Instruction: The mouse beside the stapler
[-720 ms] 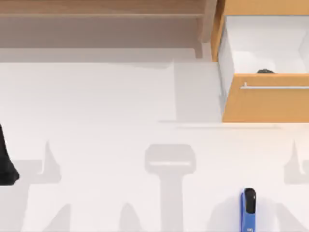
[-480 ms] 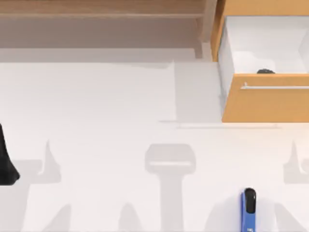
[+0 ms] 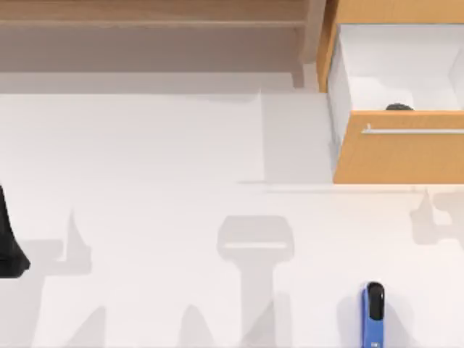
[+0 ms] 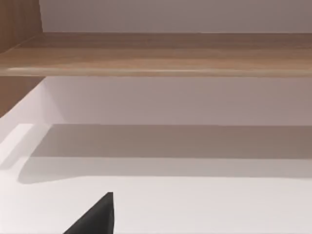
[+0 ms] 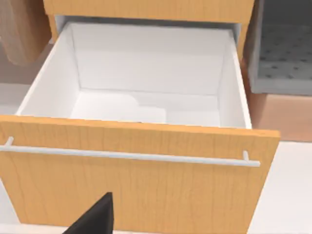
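The mouse (image 3: 398, 107) shows as a small black dome inside the open drawer (image 3: 406, 148), just behind its wooden front panel. The blue stapler (image 3: 373, 319) with its black tip lies on the table near the front edge at the right, far from the mouse. My left arm (image 3: 7, 243) stands parked at the table's left edge, and a black part of my left gripper (image 4: 95, 219) shows over bare table. My right gripper (image 5: 95, 218) hovers in front of the drawer front (image 5: 131, 170), facing the white inside, where the panel hides the mouse.
A wooden shelf (image 3: 145, 14) runs along the back of the table. The drawer front carries a long white handle (image 3: 413, 131). White tabletop (image 3: 181, 167) spreads between the left arm and the drawer.
The shadow at the table's right edge has shifted up toward the drawer. The mouse, the stapler and the left arm have stayed where they were.
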`<state>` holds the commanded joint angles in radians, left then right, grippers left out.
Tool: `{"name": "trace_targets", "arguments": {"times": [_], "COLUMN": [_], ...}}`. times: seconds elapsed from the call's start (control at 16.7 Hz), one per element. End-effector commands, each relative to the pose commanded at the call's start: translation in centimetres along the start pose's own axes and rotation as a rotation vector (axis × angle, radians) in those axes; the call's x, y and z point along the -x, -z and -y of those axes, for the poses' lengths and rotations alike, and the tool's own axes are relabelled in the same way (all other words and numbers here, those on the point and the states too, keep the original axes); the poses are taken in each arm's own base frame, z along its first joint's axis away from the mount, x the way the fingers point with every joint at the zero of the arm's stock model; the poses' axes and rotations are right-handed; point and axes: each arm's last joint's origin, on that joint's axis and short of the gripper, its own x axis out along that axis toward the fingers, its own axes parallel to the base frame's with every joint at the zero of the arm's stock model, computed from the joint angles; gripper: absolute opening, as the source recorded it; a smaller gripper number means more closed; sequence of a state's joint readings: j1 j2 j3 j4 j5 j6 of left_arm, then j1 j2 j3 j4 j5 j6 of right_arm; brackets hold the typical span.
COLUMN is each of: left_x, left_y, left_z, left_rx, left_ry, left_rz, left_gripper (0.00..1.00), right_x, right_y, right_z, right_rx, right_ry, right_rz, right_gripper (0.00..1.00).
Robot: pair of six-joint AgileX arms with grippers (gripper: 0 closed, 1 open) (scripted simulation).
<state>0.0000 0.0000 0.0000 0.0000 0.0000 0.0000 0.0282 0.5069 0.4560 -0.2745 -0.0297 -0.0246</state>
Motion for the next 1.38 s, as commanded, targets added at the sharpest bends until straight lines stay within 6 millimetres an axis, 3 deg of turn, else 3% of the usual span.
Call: {"name": "trace_targets", "arguments": {"times": [0.18, 0.3, 0.48, 0.6, 0.78, 1.02, 1.2, 1.38], "left_x": [0.0, 0.0, 0.0, 0.0, 0.0, 0.0, 0.0, 0.0], "left_y": [0.0, 0.0, 0.0, 0.0, 0.0, 0.0, 0.0, 0.0], "left_z": [0.0, 0.0, 0.0, 0.0, 0.0, 0.0, 0.0, 0.0], "left_rx": [0.0, 0.0, 0.0, 0.0, 0.0, 0.0, 0.0, 0.0], "left_ry": [0.0, 0.0, 0.0, 0.0, 0.0, 0.0, 0.0, 0.0], "left_rz": [0.0, 0.0, 0.0, 0.0, 0.0, 0.0, 0.0, 0.0], "left_gripper": [1.0, 1.0, 1.0, 1.0, 1.0, 1.0, 1.0, 1.0], "right_x": [-2.6, -5.5, -11.3, -15.7, -22.3, -29.5, -33.2, -35.2], "right_y": [-4.7, -7.6, -10.7, -11.7, -11.4, -8.8, -6.1, -4.2], "right_z": [-0.2, -0.4, -1.0, -1.5, -2.3, -3.4, -4.0, -4.1], "right_rx": [0.014, 0.024, 0.043, 0.058, 0.081, 0.114, 0.136, 0.147], "right_ry": [-0.026, -0.043, -0.067, -0.082, -0.103, -0.126, -0.14, -0.146], "right_rz": [-0.173, -0.294, -0.478, -0.596, -0.762, -0.947, -1.055, -1.123], "right_gripper": [1.0, 1.0, 1.0, 1.0, 1.0, 1.0, 1.0, 1.0]}}
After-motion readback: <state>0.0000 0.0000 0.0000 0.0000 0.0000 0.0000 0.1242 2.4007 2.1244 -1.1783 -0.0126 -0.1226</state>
